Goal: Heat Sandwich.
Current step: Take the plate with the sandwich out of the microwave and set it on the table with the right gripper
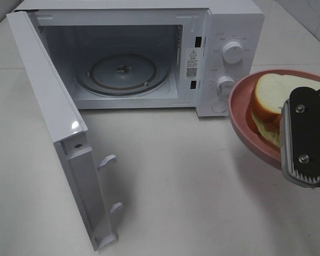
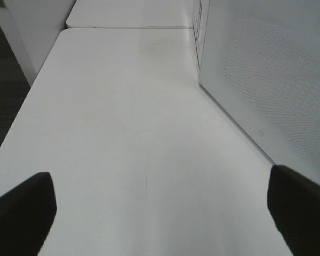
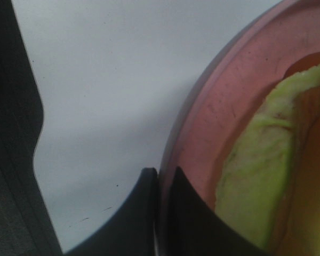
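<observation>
The right gripper [image 3: 159, 213] has its fingers pinched on the rim of the pink plate [image 1: 240, 120], held at the right edge of the frame. The sandwich [image 1: 269, 104] lies on that plate. The left gripper [image 2: 160, 213] stands wide apart over the bare worktop [image 2: 138, 133]. The microwave [image 1: 224, 32] at upper centre has its door [image 1: 58, 133] swung wide.

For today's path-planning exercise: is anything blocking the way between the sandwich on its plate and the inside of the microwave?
Nothing visible does. The right gripper is shut on the rim of the pink plate carrying the sandwich. The microwave door is swung wide open, and the glass turntable is bare.
</observation>
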